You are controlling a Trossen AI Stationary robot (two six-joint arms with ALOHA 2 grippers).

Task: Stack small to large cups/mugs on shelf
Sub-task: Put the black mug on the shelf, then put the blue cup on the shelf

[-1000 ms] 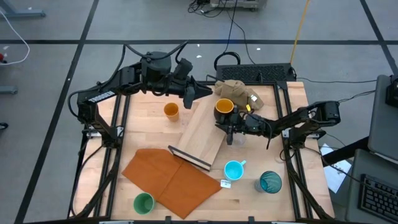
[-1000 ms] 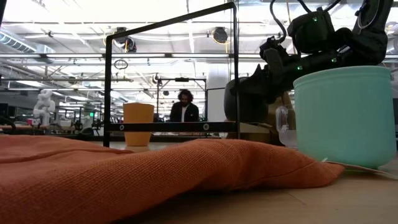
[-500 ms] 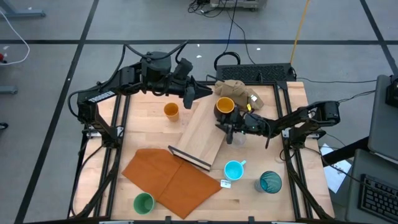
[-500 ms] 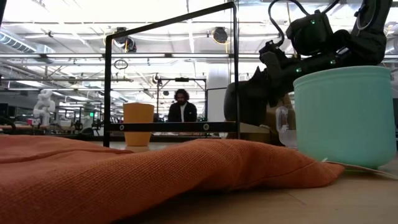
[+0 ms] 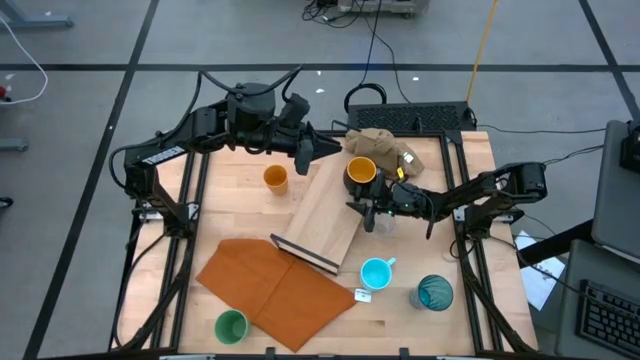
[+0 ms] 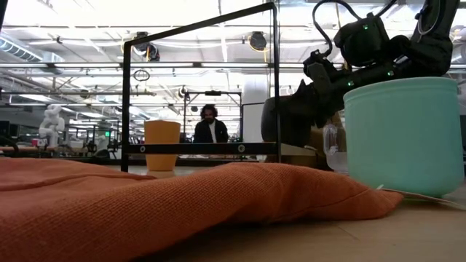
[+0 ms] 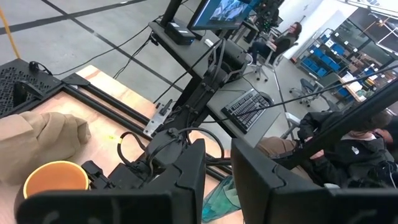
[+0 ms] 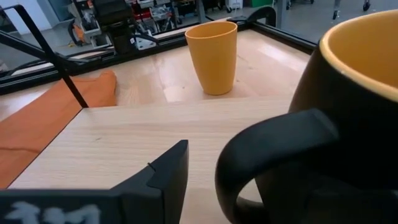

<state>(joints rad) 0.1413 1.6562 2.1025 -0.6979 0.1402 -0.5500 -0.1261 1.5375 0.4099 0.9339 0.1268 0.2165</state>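
A: Right gripper [image 5: 366,212] is down at the shelf [image 5: 325,215], just beside the dark yellow-lined mug [image 5: 360,173], which stands on the board's far end. Wrist cam has the mug's handle [image 8: 273,155] right up close.

B: Jaws?

A: Parted, narrow-ish gap, one finger [image 8: 163,176] visible w/ the handle in front of it. Nothing gripped that I can see; can't tell whether it's touching the handle.

B: How'd that mug handle?

A: Looks ceramic, so prob heavy for its size, stiff, glazed and slick, chips if dropped. The handle loop is my pick for a hold, or pinch the rim wall. There's a clear glass [image 5: 384,220] just by the gripper too: light, fragile, slippery.

B: Left arm?

A: Left gripper [image 5: 322,148] hangs over the far edge of the tabletop [image 5: 235,205], near the shelf's top corner. Jaws a small way apart, empty.

B: Other cups?

A: Orange cup [image 5: 275,179] on the tabletop left of the shelf, light plastic prob. Light blue mug [image 5: 375,272] and teal tumbler [image 5: 434,292] near the front right, green cup [image 5: 231,325] front left by the orange-brown sheet [image 5: 275,290]. Only the dark mug is on the board so far, so early days I'd say.
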